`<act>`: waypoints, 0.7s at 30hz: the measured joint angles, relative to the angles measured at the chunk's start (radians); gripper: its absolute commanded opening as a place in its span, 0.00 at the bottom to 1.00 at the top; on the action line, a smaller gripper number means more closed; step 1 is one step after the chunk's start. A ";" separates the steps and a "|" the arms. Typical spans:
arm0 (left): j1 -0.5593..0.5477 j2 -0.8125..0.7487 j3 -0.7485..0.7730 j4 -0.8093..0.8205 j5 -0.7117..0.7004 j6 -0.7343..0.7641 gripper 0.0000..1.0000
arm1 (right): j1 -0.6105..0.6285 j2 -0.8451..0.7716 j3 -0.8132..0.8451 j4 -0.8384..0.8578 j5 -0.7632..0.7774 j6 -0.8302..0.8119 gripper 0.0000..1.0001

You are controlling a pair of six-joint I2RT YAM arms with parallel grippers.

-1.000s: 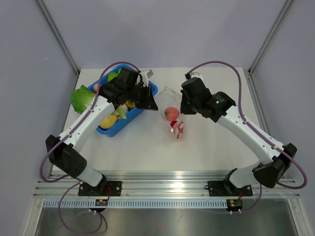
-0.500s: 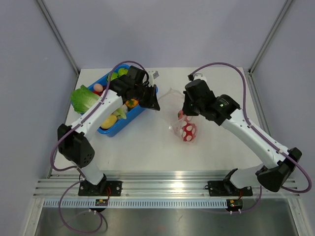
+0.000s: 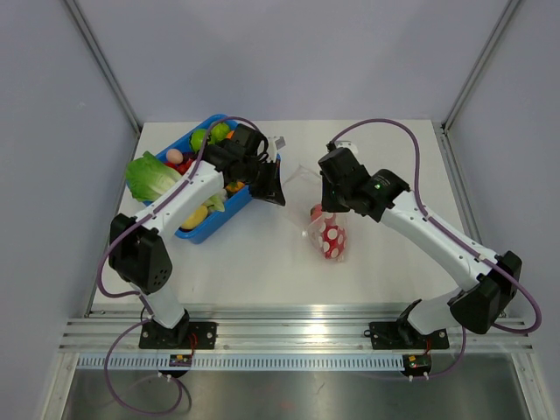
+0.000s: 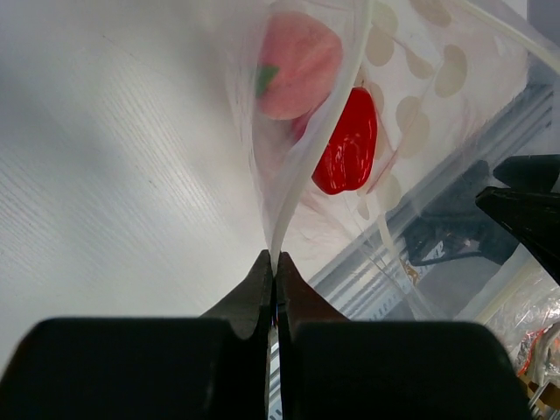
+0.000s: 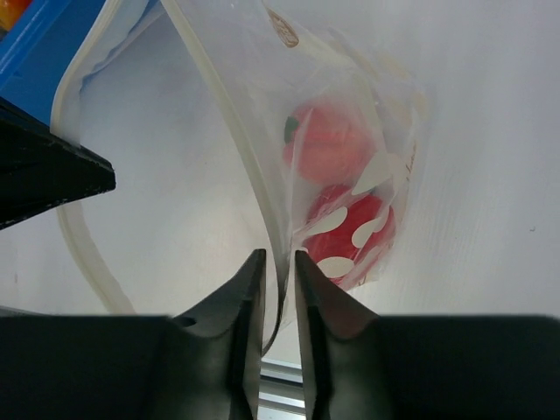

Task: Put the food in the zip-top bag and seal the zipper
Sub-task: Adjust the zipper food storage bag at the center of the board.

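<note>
The zip-top bag (image 3: pixel 325 229), clear with white dots, hangs between my two grippers above the table. Inside it lie a pink peach (image 4: pixel 297 66) and a red pepper (image 4: pixel 348 144), both food. My left gripper (image 4: pixel 274 261) is shut on the bag's mouth edge, pinching the pale zipper (image 5: pixel 232 131). The other side of that rim runs between the fingers of my right gripper (image 5: pixel 278 255), which stand slightly apart with a gap on each side of the strip. From above, the left gripper (image 3: pixel 278 194) and right gripper (image 3: pixel 325 203) sit close together at the bag's top.
A blue bin (image 3: pixel 198 234) with several more toy foods stands at the left under my left arm. A green lettuce (image 3: pixel 147 175) lies beside its left wall. A metal rail (image 3: pixel 297 313) runs along the table's near edge.
The right gripper's fingers have parted from the bag's rim. The bag with its food has dropped slightly towards the near edge. The left gripper has stayed shut and moved a little lower.
</note>
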 measured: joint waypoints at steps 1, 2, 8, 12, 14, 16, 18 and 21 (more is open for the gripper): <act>0.000 0.000 0.000 0.000 0.003 0.000 0.00 | 0.000 0.000 0.000 0.001 0.002 0.001 0.12; 0.000 0.000 0.000 0.001 0.003 0.000 0.00 | 0.000 0.000 0.000 0.002 0.006 -0.001 0.06; -0.001 -0.001 0.000 -0.002 0.000 0.014 0.02 | 0.000 -0.005 0.000 0.008 0.018 0.018 0.00; -0.001 -0.001 0.024 -0.031 -0.003 0.047 0.53 | 0.000 -0.012 0.000 0.026 0.018 0.027 0.00; -0.001 -0.001 0.064 -0.063 -0.016 0.062 0.59 | 0.000 -0.012 0.000 0.038 0.017 0.031 0.00; 0.003 -0.004 0.109 -0.081 -0.029 0.072 0.59 | 0.000 -0.012 0.000 0.051 0.015 0.036 0.00; 0.013 -0.020 0.141 -0.085 -0.029 0.079 0.59 | 0.000 -0.012 0.000 0.063 0.012 0.041 0.00; 0.054 -0.057 0.150 -0.084 -0.026 0.078 0.58 | 0.000 -0.012 0.000 0.079 -0.002 0.050 0.00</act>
